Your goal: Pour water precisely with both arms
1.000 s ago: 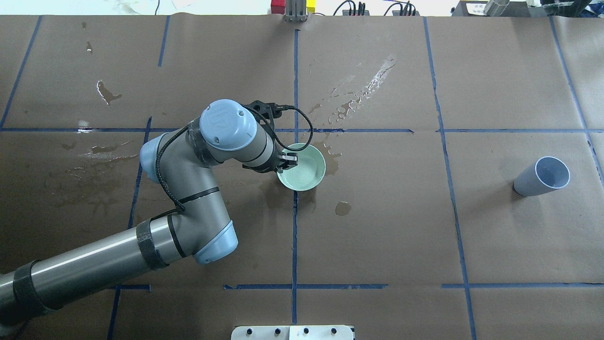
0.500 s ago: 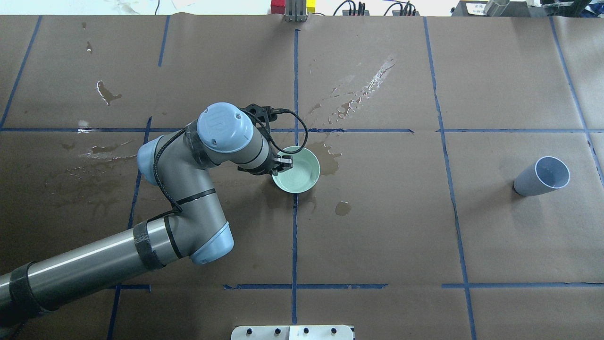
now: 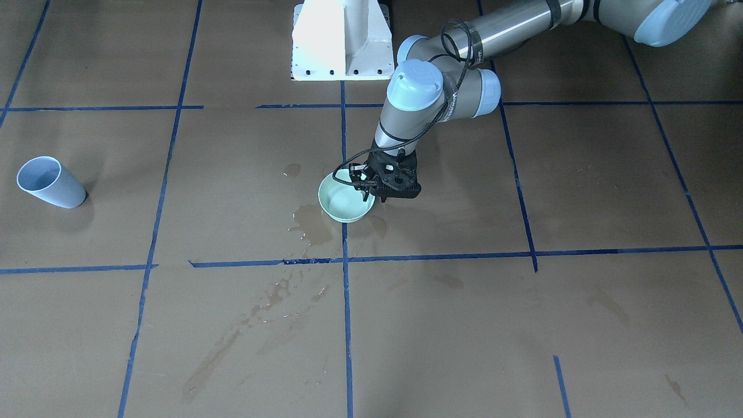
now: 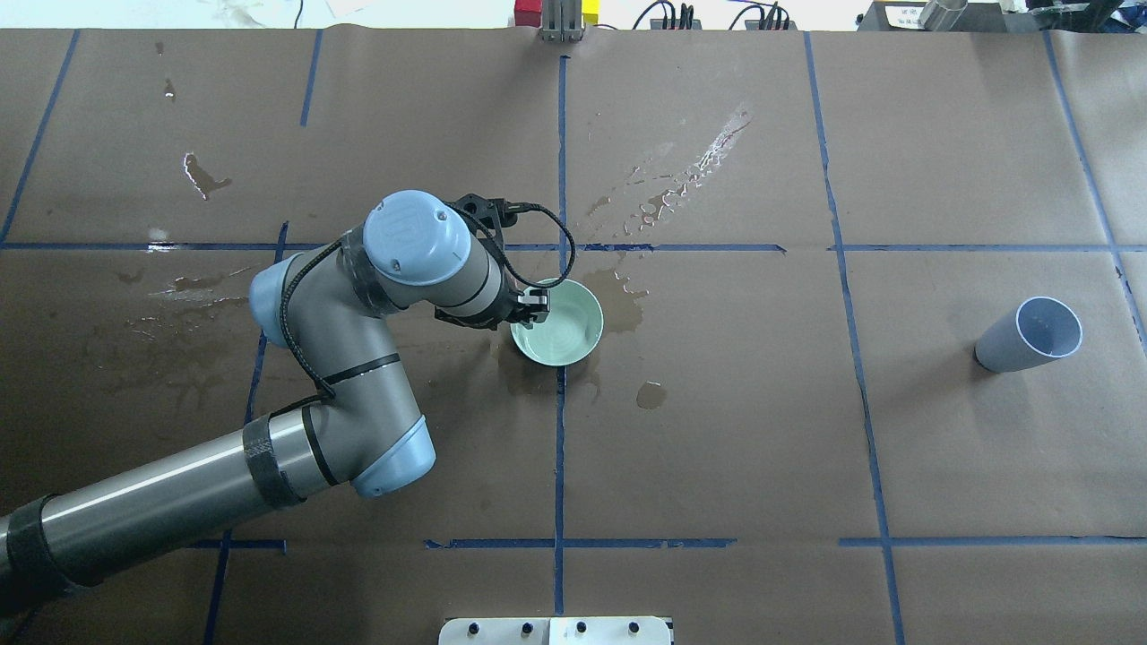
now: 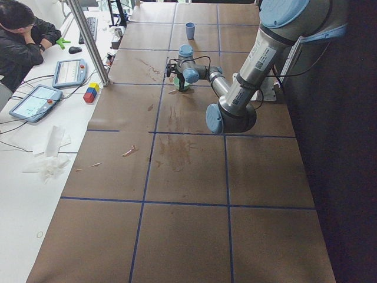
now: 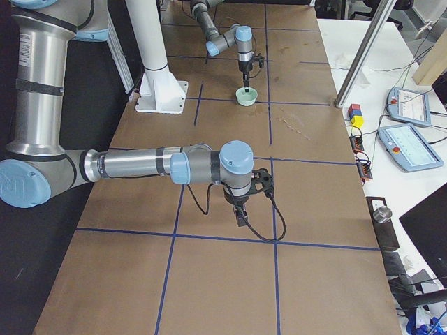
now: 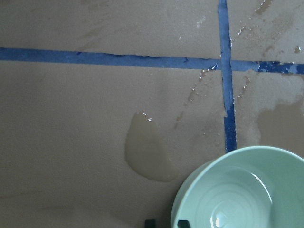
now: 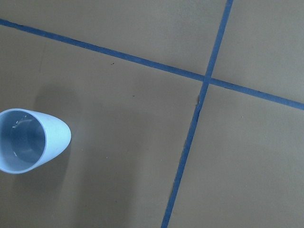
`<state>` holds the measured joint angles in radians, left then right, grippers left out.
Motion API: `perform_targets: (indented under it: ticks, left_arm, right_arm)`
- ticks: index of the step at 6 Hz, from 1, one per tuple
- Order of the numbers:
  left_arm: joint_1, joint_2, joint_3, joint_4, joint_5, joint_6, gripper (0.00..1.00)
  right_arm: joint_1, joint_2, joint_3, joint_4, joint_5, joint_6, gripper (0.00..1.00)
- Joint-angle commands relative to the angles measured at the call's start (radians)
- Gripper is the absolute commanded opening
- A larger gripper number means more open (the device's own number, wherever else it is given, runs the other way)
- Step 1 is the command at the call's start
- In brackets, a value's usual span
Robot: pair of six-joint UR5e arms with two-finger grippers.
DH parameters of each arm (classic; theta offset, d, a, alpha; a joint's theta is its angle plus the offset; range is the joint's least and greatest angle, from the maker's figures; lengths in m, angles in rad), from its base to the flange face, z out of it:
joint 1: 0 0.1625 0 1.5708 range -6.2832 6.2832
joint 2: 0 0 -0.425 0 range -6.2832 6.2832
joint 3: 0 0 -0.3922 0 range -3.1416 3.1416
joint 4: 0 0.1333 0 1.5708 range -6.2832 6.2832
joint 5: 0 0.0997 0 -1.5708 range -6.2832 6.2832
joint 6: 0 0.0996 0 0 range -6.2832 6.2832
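A pale green bowl (image 4: 563,327) (image 3: 342,203) (image 7: 247,190) sits at the table's middle, with a faint sheen of water (image 7: 217,221) at its bottom. My left gripper (image 4: 535,309) (image 3: 367,188) is opening at the bowl's rim from the side. In the left wrist view its fingertips (image 7: 183,222) straddle that rim. I cannot tell whether the bowl touches the paper. A blue-grey cup (image 4: 1030,336) (image 3: 46,183) (image 8: 28,142) stands far off on my right side. My right gripper (image 6: 241,213) hangs over the table near the cup's end. I cannot tell whether it is open or shut.
Brown paper with blue tape lines covers the table. Wet blotches (image 4: 618,305) (image 7: 147,154) and streaks (image 4: 690,175) lie around the bowl. The white pedestal (image 3: 342,40) is at my base. A person (image 5: 23,35), tablets and coloured blocks (image 5: 90,93) are at the far side bench.
My left arm has moved the bowl a little to the left in the overhead view. The cup has not moved.
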<state>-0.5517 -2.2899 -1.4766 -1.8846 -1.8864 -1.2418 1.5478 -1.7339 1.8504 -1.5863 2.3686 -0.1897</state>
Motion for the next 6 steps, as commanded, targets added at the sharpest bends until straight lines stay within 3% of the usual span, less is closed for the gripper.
perform_targets:
  ticks: [1, 3, 5, 6]
  left_arm:
    - [-0.103, 0.033, -0.148, 0.207, -0.119, 0.141, 1.0]
    - [-0.224, 0.215, -0.385, 0.347, -0.227, 0.33, 1.0]
    - [-0.307, 0.372, -0.511, 0.4, -0.244, 0.43, 1.0]
    - [-0.301, 0.369, -0.517, 0.4, -0.243, 0.409, 1.0]
  right_arm:
    - [0.0, 0.001, 0.006, 0.002, 0.001, 0.0, 1.0]
    - [0.0, 0.002, 0.01, 0.051, 0.001, -0.002, 1.0]
    - [0.0, -0.001, 0.051, 0.063, 0.049, 0.091, 1.0]
    - [-0.029, -0.039, 0.126, 0.065, 0.05, 0.227, 1.0]
